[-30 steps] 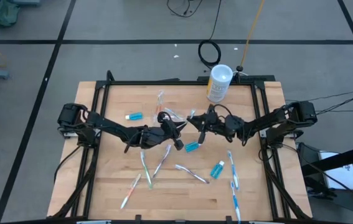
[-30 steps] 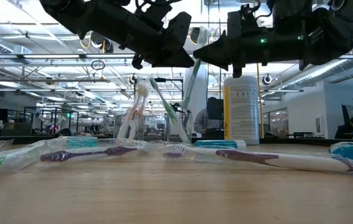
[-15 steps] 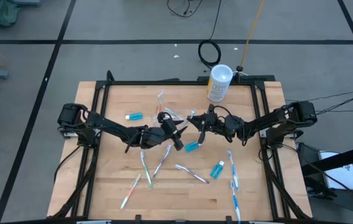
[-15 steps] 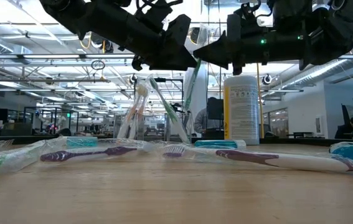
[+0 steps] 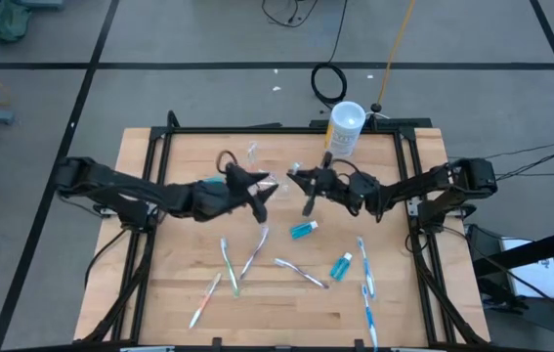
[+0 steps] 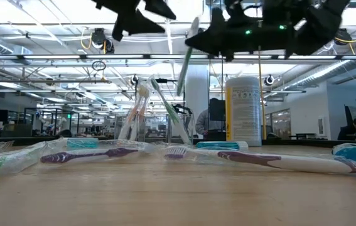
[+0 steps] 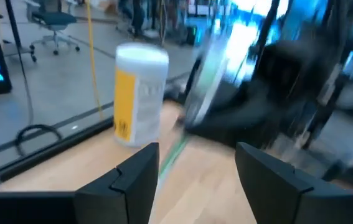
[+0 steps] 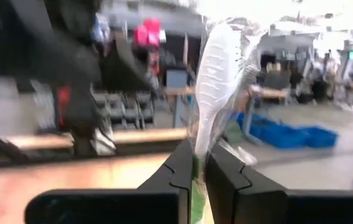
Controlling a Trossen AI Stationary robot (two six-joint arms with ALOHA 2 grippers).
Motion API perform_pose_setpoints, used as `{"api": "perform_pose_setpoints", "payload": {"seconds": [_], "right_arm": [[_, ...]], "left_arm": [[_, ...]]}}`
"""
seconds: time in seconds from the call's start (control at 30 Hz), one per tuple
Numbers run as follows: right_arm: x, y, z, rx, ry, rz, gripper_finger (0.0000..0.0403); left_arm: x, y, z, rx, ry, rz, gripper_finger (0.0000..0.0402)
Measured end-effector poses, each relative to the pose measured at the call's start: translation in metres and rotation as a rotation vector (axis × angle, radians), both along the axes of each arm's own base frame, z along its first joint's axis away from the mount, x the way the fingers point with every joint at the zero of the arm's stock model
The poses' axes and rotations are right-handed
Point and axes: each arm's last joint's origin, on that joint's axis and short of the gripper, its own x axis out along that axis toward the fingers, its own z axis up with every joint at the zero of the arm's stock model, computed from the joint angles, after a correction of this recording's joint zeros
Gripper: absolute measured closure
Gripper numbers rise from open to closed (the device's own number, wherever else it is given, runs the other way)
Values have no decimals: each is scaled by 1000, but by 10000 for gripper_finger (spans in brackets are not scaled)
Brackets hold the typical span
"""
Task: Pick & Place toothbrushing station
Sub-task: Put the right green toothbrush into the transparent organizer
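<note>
The right gripper (image 5: 308, 186) sat just right of centre in the high view, above the desk (image 5: 189, 284), its fingers (image 8: 226, 177) closed on a wrapped green-and-white toothbrush (image 6: 184, 58). In the low view that brush hung near top centre, long axis close to vertical and tilted slightly, white end up toward the gripper and green end pointing down. In the right wrist view its white wrapped end (image 8: 216, 81) rose straight out from between the fingers.

The left gripper (image 5: 262, 186) hovered just left of centre in the high view, close to the right one, its fingers (image 7: 136, 177) spread apart and holding nothing.

The clear holder (image 6: 141, 116) stood left of centre in the low view with brushes leaning in it. Other toothbrushes (image 5: 301, 273) lay flat in the lower half of the high view, pointing various ways, with teal toothpaste tubes (image 5: 303, 229) among them. A white canister (image 5: 344, 130) stood at the desk's upper edge
</note>
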Motion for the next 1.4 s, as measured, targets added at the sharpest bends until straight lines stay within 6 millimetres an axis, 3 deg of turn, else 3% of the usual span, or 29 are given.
{"api": "perform_pose_setpoints", "payload": {"seconds": [0.13,0.3,0.5,0.63,0.8,0.93,1.4], "right_arm": [[12,-13,-6,12,129,-37,389],[19,-22,-10,39,83,-58,389],[25,-30,-34,82,139,-78,383],[26,-30,-36,60,146,-79,386],[25,-30,-30,33,105,-80,385],[25,-30,-30,38,100,-80,385],[25,-30,-26,33,62,-81,385]], "left_arm": [[-4,3,16,-22,-122,-3,183],[-4,-2,28,-49,-234,-160,183],[-8,-8,56,-201,-573,-388,183],[-14,-8,70,-217,-735,-420,183],[-14,-7,69,-192,-730,-373,183],[-15,-9,69,-250,-749,-390,183],[-15,-13,70,-173,-720,-463,183]]}}
